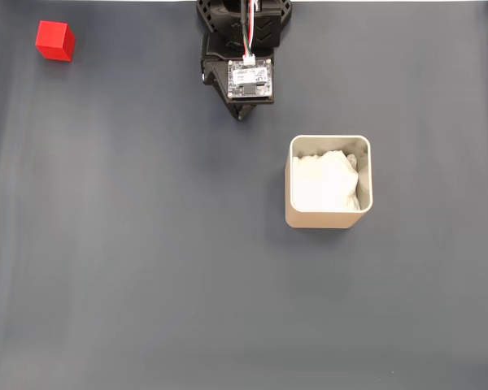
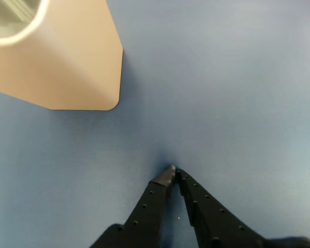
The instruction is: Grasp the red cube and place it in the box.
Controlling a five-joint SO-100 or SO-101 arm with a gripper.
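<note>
Fingertips are meeting at a point in the wrist view, so I am reading the gripper (image 2: 173, 173) as closed on nothing, hanging just above the bare grey table (image 2: 237, 82). In the fixed view the arm is sitting folded at the top centre, with its gripper (image 1: 242, 114) pointing down toward the mat. I am seeing the red cube (image 1: 54, 41) far off in the top left corner of that view, well apart from the arm and from the box (image 1: 328, 219), which is standing right of centre with white paper (image 1: 324, 183) bunched inside. My worry is the reach: the cube is lying near the mat's edge, so closed jaws arriving low could shove it off. I am also wary of the box wall (image 2: 67, 62) near the wrist; swinging away carelessly could clip and shift it.
</note>
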